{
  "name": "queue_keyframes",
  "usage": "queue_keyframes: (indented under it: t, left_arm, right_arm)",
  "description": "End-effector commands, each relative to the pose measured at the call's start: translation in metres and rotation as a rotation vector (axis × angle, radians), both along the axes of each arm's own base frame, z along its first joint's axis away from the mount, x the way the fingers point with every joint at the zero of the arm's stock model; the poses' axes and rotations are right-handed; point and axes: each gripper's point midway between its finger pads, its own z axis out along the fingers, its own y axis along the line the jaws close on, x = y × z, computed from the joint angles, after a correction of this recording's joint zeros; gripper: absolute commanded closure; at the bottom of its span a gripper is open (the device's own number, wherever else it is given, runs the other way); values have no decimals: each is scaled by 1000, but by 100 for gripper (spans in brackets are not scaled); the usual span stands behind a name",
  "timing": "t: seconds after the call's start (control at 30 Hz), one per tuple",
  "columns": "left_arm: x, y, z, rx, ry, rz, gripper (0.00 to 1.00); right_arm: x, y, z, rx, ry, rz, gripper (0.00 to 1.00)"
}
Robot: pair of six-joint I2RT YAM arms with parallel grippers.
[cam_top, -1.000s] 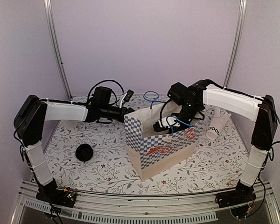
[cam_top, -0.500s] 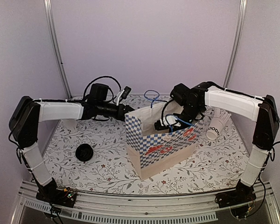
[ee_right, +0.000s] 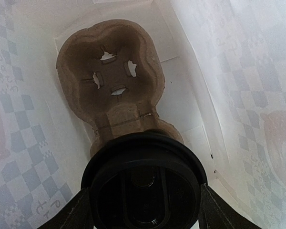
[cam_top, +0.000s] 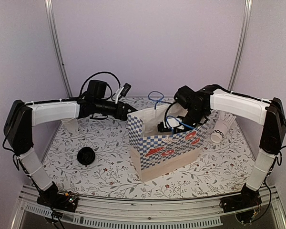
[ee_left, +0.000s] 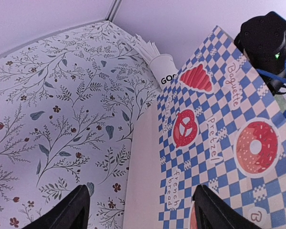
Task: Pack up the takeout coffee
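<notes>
Right wrist view: right jaws closed around takeout coffee [ee_right: 144,183], fingers [ee_right: 83,212] tight against either side of black lid. Cup centred between them, inside checkered paper bag [ee_right: 19,119]. Beyond jaws, brown pulp cup carrier [ee_right: 112,76] lies on bag floor, partly hidden under cup; cup-to-carrier contact not discernible. Left wrist view: left jaws spread wide, gripping nothing. Bag's outer corner just beyond them, floral bench [ee_left: 52,105] alongside, lettered white cup [ee_left: 164,71] farther off past bag.
</notes>
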Motion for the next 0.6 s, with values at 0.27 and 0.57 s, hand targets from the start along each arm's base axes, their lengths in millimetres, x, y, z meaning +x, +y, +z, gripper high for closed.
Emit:
queue_keyframes:
  t: [0.27,0.57]
  left_arm:
    - [9,14,6,-13,-51,29,23]
    - [9,15,6,-19,-49,27,22]
  right_arm:
    - [-13,-30,-64,-294,35,-68,67]
    - [-15,-37,-70,-337,52,-111,67]
